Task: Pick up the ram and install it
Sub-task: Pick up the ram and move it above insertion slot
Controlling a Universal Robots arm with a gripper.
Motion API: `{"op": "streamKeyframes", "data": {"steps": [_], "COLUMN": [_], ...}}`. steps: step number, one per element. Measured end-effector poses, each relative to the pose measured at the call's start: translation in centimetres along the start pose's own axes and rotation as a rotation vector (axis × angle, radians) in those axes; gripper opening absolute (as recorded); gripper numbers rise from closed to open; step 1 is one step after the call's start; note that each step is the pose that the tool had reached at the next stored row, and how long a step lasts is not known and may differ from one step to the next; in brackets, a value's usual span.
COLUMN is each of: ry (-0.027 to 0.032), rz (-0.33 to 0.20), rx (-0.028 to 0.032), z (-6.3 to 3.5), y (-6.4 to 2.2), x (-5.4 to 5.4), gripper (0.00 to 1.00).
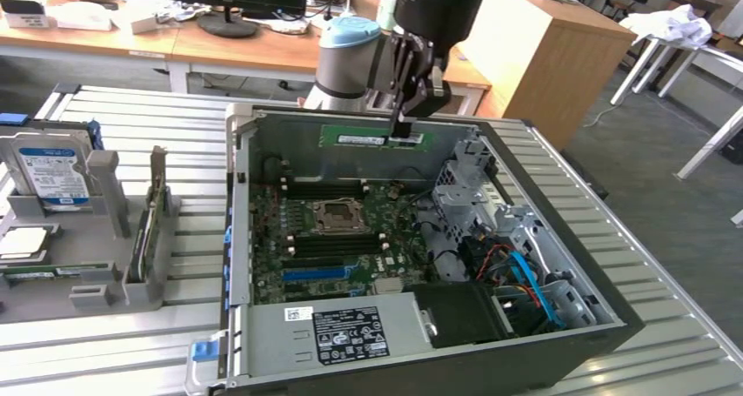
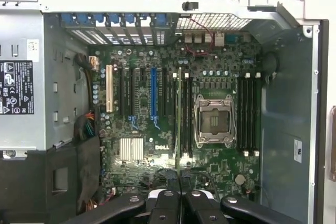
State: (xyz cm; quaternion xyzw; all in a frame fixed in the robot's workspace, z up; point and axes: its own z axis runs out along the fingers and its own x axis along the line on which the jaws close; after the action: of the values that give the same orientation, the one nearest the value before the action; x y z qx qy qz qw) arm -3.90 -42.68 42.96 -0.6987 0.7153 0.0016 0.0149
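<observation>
The ram [image 1: 374, 138] is a long green stick with a small white label. It hangs level above the far side of the open computer case [image 1: 238, 239], and my gripper [image 1: 405, 133] is shut on its right end. In the wrist view the ram [image 2: 179, 114] shows edge-on as a thin line running out from between the fingertips [image 2: 167, 203], over the motherboard [image 2: 136, 182]. Below it lie black memory slots [image 2: 187, 114] beside the bare CPU socket [image 2: 214, 121]. More slots [image 2: 249, 111] sit on the socket's other side.
A grey fixture [image 1: 99, 274] on the exterior view's left holds a hard drive [image 1: 52, 174] with a blue-white label. Inside the case are the power supply [image 1: 348, 326], a drive cage [image 1: 471, 178], blue and orange cables [image 1: 523, 270] and a blue expansion slot [image 2: 154, 93].
</observation>
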Motion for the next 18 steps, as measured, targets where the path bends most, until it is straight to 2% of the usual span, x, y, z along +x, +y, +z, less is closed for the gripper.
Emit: {"op": "streamKeyframes", "data": {"steps": [9,18], "ry": [0.0002,0.0001], "rz": [0.012,0.016], "rx": [0.0018,0.0022], "z": [0.05,0.08], "y": [0.06,0.08], "x": [-0.9,-1.0], "gripper": [0.12,0.12]}}
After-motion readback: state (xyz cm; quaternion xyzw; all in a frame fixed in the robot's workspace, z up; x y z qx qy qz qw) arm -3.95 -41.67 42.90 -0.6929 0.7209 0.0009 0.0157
